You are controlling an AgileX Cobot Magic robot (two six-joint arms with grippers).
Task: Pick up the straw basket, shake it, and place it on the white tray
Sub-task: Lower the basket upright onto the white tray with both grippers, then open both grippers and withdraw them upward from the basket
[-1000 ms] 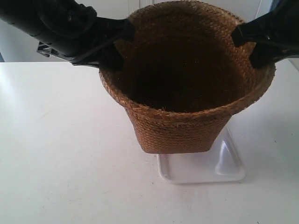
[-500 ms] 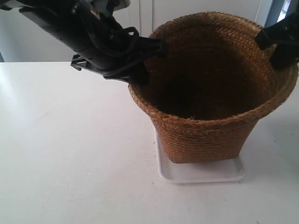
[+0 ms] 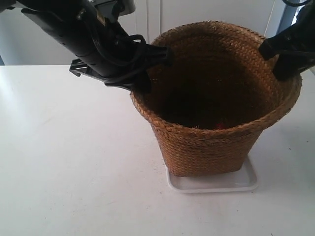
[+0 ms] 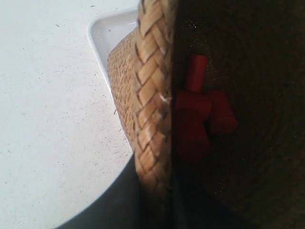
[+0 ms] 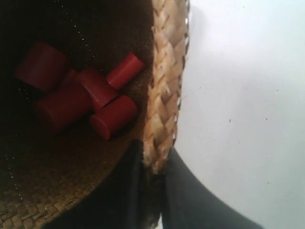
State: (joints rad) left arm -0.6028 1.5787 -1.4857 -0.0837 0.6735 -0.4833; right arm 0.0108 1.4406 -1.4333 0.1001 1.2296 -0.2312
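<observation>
The left pincer (image 4: 155, 205) is clenched on the basket (image 3: 206, 147). The braided rim runs between its two dark fingers, one outside the wall and one inside. On its inner-finger side, down in the basket, lie red pegs (image 4: 195, 114). On its outer-finger side, below the rim, a corner of the tray (image 4: 112, 28) shows on the table (image 4: 47, 119). The right pincer (image 5: 153, 191) grips the opposite rim the same way, with pegs on its inner side and table beyond its outer finger. Below both pincers the basket stands upright with its base over the tray. Whether it rests on the tray or hangs just above, I cannot tell.
</observation>
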